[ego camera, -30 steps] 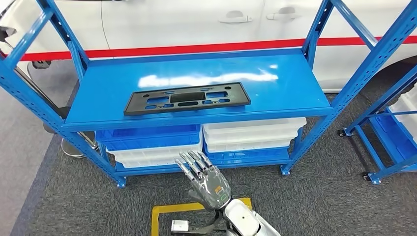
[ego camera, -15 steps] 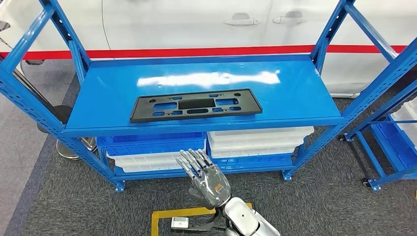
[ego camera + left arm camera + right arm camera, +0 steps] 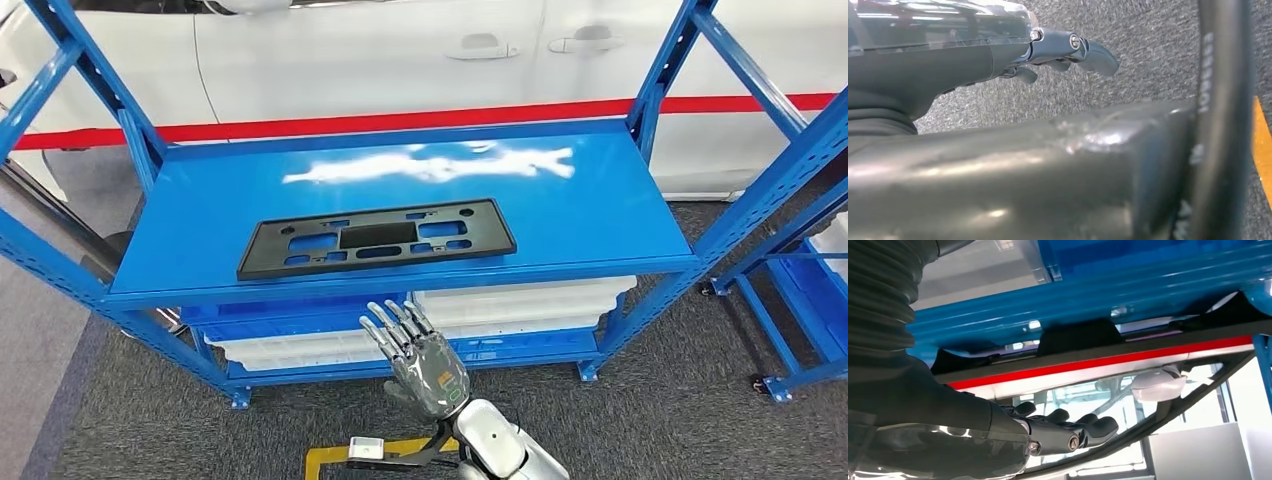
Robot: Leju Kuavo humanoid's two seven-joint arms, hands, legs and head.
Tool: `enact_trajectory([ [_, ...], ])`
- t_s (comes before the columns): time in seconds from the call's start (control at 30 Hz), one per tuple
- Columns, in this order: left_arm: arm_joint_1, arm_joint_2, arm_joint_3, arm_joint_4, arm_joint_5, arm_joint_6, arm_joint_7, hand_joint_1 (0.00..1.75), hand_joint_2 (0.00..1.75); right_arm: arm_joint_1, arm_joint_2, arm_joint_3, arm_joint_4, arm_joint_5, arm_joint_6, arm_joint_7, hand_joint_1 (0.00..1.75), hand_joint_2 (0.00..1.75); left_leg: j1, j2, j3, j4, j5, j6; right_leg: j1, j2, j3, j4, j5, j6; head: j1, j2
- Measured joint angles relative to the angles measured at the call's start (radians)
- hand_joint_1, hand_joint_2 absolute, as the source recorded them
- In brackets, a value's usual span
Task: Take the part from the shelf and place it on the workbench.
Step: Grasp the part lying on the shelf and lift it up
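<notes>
black plastic is what you're after: the part [image 3: 377,238], a long flat frame with cutouts, lies flat on the blue shelf [image 3: 600,215], near its front edge and a little toward the left. your right hand [image 3: 424,361] is raised in front of the shelf, below the front edge and just right of the part's middle. its fingers [image 3: 392,325] are stretched out, a little apart, pointing up toward the shelf and holding nothing; they are well apart from the part and touch nothing. your left hand [image 3: 998,47] hangs over the grey carpet [image 3: 1148,55], fingers loosely extended, nothing in them. under the shelf you see white and blue bins [image 3: 520,300]; behind it stands a white car [image 3: 400,60] with a red stripe.
</notes>
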Motion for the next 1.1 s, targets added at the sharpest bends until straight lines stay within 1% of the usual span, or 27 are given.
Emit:
enact_trajectory([
  [0.03, 0.002, 0.001, 0.0, 0.0, 0.0, 0.0, 0.0, 0.0, 0.0, 0.001, 0.0, 0.0, 0.002, -0.001, 0.0, 0.0, 0.0, 1.75, 0.0, 0.0, -0.029, 0.028, 0.01, -0.002, 0.001, 0.001, 0.009, 0.001, -0.008, 0.0, 0.0, 0.0],
  [0.07, 0.004, 0.001, 0.0, 0.0, 0.0, 0.0, 0.0, 0.0, 0.0, 0.002, 0.0, 0.0, 0.005, -0.001, 0.0, 0.0, 0.0, 1.75, 0.0, 0.0, -0.04, 0.019, 0.04, -0.003, 0.001, 0.003, 0.019, 0.002, -0.016, 0.0, 0.0, 0.0],
  [0.1, 0.005, 0.001, 0.0, 0.0, -0.001, 0.0, 0.0, 0.0, 0.0, 0.002, 0.0, 0.0, 0.006, -0.002, 0.0, 0.0, 0.0, 1.75, 0.0, 0.0, -0.034, -0.027, 0.087, -0.002, 0.001, 0.004, 0.031, 0.002, -0.026, 0.002, 0.0, 0.0],
  [0.13, 0.006, 0.001, 0.0, 0.0, -0.001, 0.0, 0.0, 0.0, 0.0, 0.002, 0.0, 0.0, 0.007, -0.002, 0.0, 0.0, 0.0, 1.75, 0.0, 0.0, -0.015, -0.093, 0.136, 0.0, 0.001, 0.004, 0.043, 0.003, -0.035, 0.004, 0.0, 0.0],
  [0.17, 0.006, 0.001, 0.0, 0.0, -0.001, 0.0, 0.0, 0.0, 0.0, 0.001, 0.0, 0.0, 0.008, -0.002, 0.0, 0.0, 0.0, 1.75, -0.002, 0.0, 0.006, -0.15, 0.168, 0.003, 0.003, 0.005, 0.052, 0.005, -0.045, 0.009, 0.0, 0.0],
  [0.2, 0.004, 0.002, 0.0, 0.0, -0.001, 0.0, 0.0, 0.0, 0.0, 0.0, 0.001, 0.0, 0.009, -0.002, 0.0, 0.001, 0.0, 1.75, -0.004, 0.0, 0.023, -0.193, 0.184, 0.009, 0.004, 0.005, 0.057, 0.006, -0.052, 0.013, 0.0, 0.0],
  [0.27, 0.002, 0.002, 0.0, 0.0, -0.002, 0.0, 0.001, 0.0, 0.0, -0.001, 0.001, 0.0, 0.01, -0.002, 0.0, 0.002, 0.0, 1.75, -0.009, -0.001, 0.035, -0.218, 0.176, 0.021, 0.006, 0.005, 0.059, 0.006, -0.059, 0.023, 0.0, 0.0],
  [0.33, 0.003, 0.003, 0.0, 0.0, -0.003, 0.0, 0.0, 0.0, 0.0, -0.003, 0.002, 0.0, 0.01, -0.001, -0.001, 0.002, 0.0, 1.75, -0.005, -0.002, 0.042, -0.229, 0.17, 0.032, 0.007, 0.004, 0.062, 0.006, -0.066, 0.032, 0.0, 0.0],
  [0.37, 0.003, 0.003, 0.0, 0.0, -0.004, 0.0, 0.0, 0.0, 0.0, -0.004, 0.002, 0.0, 0.01, -0.001, -0.001, 0.003, 0.0, 1.75, -0.002, -0.001, 0.048, -0.234, 0.168, 0.038, 0.007, 0.003, 0.057, 0.021, -0.076, 0.037, 0.0, 0.0],
  [0.4, 0.003, 0.003, 0.0, 0.0, -0.004, -0.001, -0.001, 0.0, 0.0, -0.005, 0.003, -0.001, 0.01, -0.001, -0.001, 0.003, 0.0, 1.75, 0.002, -0.001, 0.055, -0.24, 0.166, 0.043, 0.007, 0.002, 0.04, 0.058, -0.094, 0.042, 0.0, 0.0],
  [0.43, 0.003, 0.003, 0.0, 0.0, -0.004, -0.001, -0.001, 0.0, 0.0, -0.006, 0.002, -0.002, 0.01, -0.002, -0.001, 0.004, 0.0, 1.75, 0.003, 0.0, 0.061, -0.242, 0.163, 0.048, 0.004, 0.001, 0.008, 0.116, -0.117, 0.046, 0.0, 0.0],
  [0.5, 0.001, 0.003, 0.0, 0.0, -0.004, -0.001, -0.002, 0.0, 0.0, -0.005, 0.001, -0.003, 0.011, -0.004, -0.001, 0.006, 0.0, 1.75, 0.003, 0.0, 0.071, -0.243, 0.154, 0.053, -0.001, 0.001, -0.082, 0.254, -0.154, 0.051, 0.0, 0.0],
  [0.53, 0.001, 0.003, 0.0, 0.0, -0.004, -0.001, -0.002, 0.0, 0.0, -0.003, 0.0, -0.004, 0.012, -0.005, -0.001, 0.006, 0.0, 1.75, 0.003, -0.001, 0.077, -0.243, 0.149, 0.053, -0.003, 0.001, -0.118, 0.295, -0.151, 0.053, 0.0, 0.0],
  [0.57, 0.002, 0.003, 0.0, 0.0, -0.004, -0.001, -0.002, 0.0, 0.0, -0.002, 0.0, -0.004, 0.013, -0.006, -0.001, 0.007, 0.0, 1.75, 0.003, -0.002, 0.085, -0.242, 0.142, 0.051, -0.006, 0.001, -0.135, 0.296, -0.126, 0.054, 0.0, 0.0],
  [0.6, 0.002, 0.003, 0.0, 0.0, -0.004, -0.001, -0.002, 0.0, 0.0, -0.002, 0.0, -0.005, 0.013, -0.008, -0.001, 0.007, 0.0, 1.75, 0.003, -0.002, 0.096, -0.242, 0.134, 0.049, -0.008, 0.0, -0.131, 0.258, -0.082, 0.053, 0.0, 0.0],
  [0.63, 0.003, 0.003, 0.0, 0.0, -0.005, -0.001, -0.002, 0.0, 0.0, -0.002, 0.0, -0.007, 0.013, -0.011, -0.001, 0.007, 0.0, 1.75, 0.003, -0.003, 0.106, -0.243, 0.126, 0.046, -0.009, 0.0, -0.112, 0.191, -0.029, 0.051, 0.0, 0.0],
  [0.67, 0.003, 0.003, 0.0, 0.0, -0.006, -0.001, -0.002, 0.0, 0.0, -0.003, 0.0, -0.009, 0.013, -0.013, -0.001, 0.008, 0.0, 1.75, 0.002, -0.004, 0.114, -0.242, 0.118, 0.041, -0.008, -0.001, -0.09, 0.126, 0.01, 0.048, 0.0, 0.0],
  [0.7, 0.002, 0.002, 0.0, 0.001, -0.006, -0.001, -0.002, 0.0, 0.0, -0.004, 0.0, -0.012, 0.013, -0.016, -0.001, 0.008, 0.0, 1.75, 0.0, -0.004, 0.119, -0.242, 0.111, 0.035, -0.006, -0.001, -0.069, 0.072, 0.03, 0.044, 0.0, 0.0],
  [0.73, 0.001, 0.002, 0.0, 0.001, -0.007, -0.001, -0.002, 0.0, 0.0, -0.005, 0.0, -0.014, 0.013, -0.018, -0.001, 0.009, 0.0, 1.75, -0.001, -0.005, 0.121, -0.242, 0.105, 0.029, -0.003, -0.001, -0.058, 0.042, 0.035, 0.04, 0.0, 0.0],
  [0.83, -0.001, 0.002, 0.0, 0.001, -0.01, 0.0, -0.001, 0.0, 0.0, -0.005, 0.0, -0.026, 0.012, -0.02, -0.001, 0.006, 0.0, 1.75, 0.0, -0.002, 0.129, -0.248, 0.095, 0.011, -0.002, 0.003, -0.046, 0.024, 0.019, 0.025, 0.0, 0.0],
  [0.87, -0.002, 0.002, 0.0, 0.001, -0.012, 0.0, -0.001, 0.0, 0.0, -0.006, 0.001, -0.029, 0.012, -0.021, -0.001, 0.005, 0.0, 1.75, 0.001, -0.001, 0.129, -0.238, 0.088, 0.006, -0.004, 0.003, -0.039, 0.019, 0.016, 0.018, 0.0, 0.0],
  [0.9, -0.002, 0.002, 0.0, 0.001, -0.014, -0.001, -0.001, 0.0, 0.0, -0.008, 0.002, -0.032, 0.011, -0.021, -0.001, 0.003, 0.0, 1.75, 0.002, 0.0, 0.119, -0.209, 0.073, 0.002, -0.006, 0.003, -0.031, 0.014, 0.014, 0.012, 0.0, 0.0],
  [0.93, -0.003, 0.002, 0.0, 0.001, -0.015, -0.001, -0.002, 0.0, 0.0, -0.009, 0.002, -0.034, 0.011, -0.021, -0.001, 0.002, 0.0, 1.75, 0.003, 0.0, 0.094, -0.158, 0.052, -0.001, -0.006, 0.002, -0.022, 0.01, 0.01, 0.006, 0.0, 0.0],
  [1.0, -0.001, 0.002, 0.0, 0.001, -0.016, -0.001, -0.002, 0.0, 0.0, -0.009, 0.003, -0.036, 0.011, -0.021, -0.001, 0.001, 0.0, 1.75, 0.003, 0.0, 0.013, -0.02, 0.005, -0.004, -0.002, 0.001, -0.01, 0.01, -0.001, -0.001, 0.0, 0.0],
  [1.03, 0.001, 0.002, 0.0, 0.001, -0.016, -0.001, -0.001, 0.0, 0.0, -0.008, 0.003, -0.038, 0.012, -0.021, -0.001, 0.001, 0.0, 1.75, 0.003, 0.0, -0.023, 0.028, 0.0, -0.005, 0.0, 0.001, -0.003, 0.01, -0.007, -0.003, 0.0, 0.0],
  [1.07, 0.002, 0.002, 0.0, 0.001, -0.016, -0.001, -0.001, 0.0, 0.0, -0.007, 0.003, -0.038, 0.012, -0.021, -0.001, 0.001, 0.0, 1.75, 0.003, 0.0, -0.043, 0.041, 0.016, -0.004, 0.003, 0.003, 0.005, 0.011, -0.014, -0.004, 0.0, 0.0],
  [1.1, 0.004, 0.002, 0.0, 0.001, -0.017, -0.001, -0.001, 0.0, 0.0, -0.007, 0.003, -0.039, 0.013, -0.022, -0.001, 0.002, 0.0, 1.75, 0.003, 0.0, -0.043, 0.012, 0.053, -0.001, 0.005, 0.004, 0.015, 0.011, -0.021, -0.004, 0.0, 0.0],
])
